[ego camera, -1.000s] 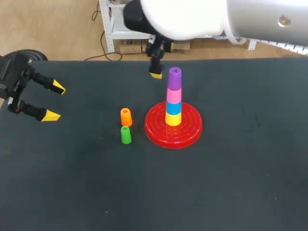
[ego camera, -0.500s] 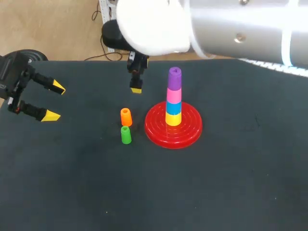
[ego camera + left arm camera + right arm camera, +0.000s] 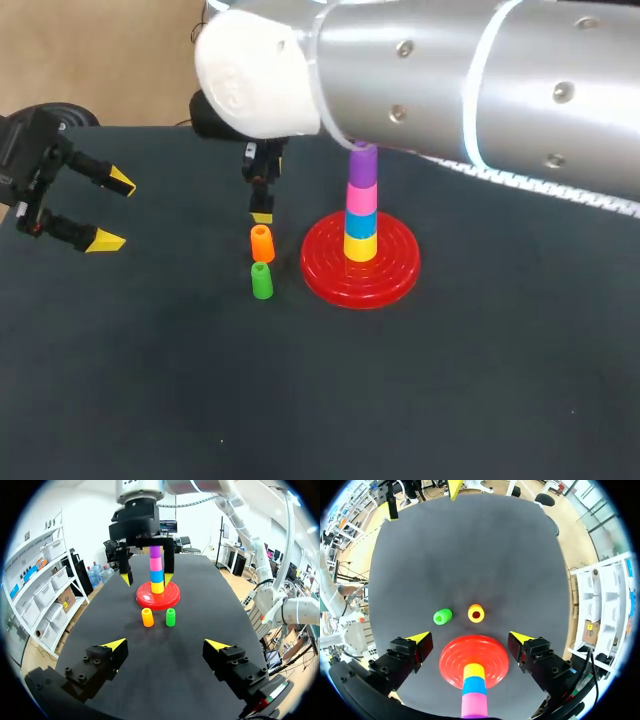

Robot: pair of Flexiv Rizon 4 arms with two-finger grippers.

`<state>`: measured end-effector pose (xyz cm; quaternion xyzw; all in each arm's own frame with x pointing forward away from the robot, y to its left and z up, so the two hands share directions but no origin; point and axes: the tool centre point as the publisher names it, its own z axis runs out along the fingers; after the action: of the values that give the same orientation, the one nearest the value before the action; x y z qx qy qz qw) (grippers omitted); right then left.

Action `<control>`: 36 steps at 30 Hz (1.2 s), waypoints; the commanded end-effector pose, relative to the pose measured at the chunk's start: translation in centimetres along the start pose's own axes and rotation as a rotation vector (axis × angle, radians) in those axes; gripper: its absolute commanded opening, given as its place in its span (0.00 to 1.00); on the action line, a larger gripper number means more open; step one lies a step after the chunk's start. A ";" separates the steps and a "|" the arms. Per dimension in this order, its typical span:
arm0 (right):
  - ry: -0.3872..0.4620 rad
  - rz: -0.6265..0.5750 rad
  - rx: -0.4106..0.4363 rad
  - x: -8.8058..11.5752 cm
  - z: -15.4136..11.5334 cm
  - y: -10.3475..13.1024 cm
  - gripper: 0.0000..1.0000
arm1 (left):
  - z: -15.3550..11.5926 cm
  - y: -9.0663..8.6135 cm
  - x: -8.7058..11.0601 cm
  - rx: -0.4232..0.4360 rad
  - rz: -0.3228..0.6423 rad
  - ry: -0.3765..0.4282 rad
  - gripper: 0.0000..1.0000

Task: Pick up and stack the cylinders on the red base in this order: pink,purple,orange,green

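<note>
Leaving broad bare stretches of the black table (image 3: 150, 380) on the near side and to the right, with the task's pieces gathered toward the far middle. Stood on the red ridged round base (image 3: 392, 272): a yellow, blue, pink and purple stack of plastic cylinders (image 3: 361, 205), purple on top. Sat just left of the base: the small orange plastic cylinder (image 3: 261, 241), and just near of it the small green plastic cylinder (image 3: 261, 281). Reached in from the right and past the middle with the silver right arm (image 3: 450, 90), right gripper (image 3: 147, 578) pointing down above the table just far of the orange cylinder, fingers spread wide, gripping nothing. Hung at the left edge, well apart from every piece: the left gripper (image 3: 113, 210), likewise spread and empty.
</note>
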<state>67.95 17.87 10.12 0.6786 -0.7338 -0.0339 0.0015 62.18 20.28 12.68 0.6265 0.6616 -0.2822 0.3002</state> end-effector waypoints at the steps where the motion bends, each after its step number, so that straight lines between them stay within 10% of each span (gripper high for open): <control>1: 0.009 -0.008 -0.025 -0.5 0.9 -0.4 1.00 | 0.0 0.0 0.1 -0.002 0.003 -0.003 1.00; 36: 0.017 -0.132 0.038 -1.1 6.4 1.0 1.00 | 0.0 0.0 0.1 -0.002 0.003 -0.003 1.00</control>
<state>67.08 19.52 4.02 0.7255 -0.6881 -0.0171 -0.0019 62.18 20.28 12.68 0.6265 0.6616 -0.2822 0.3002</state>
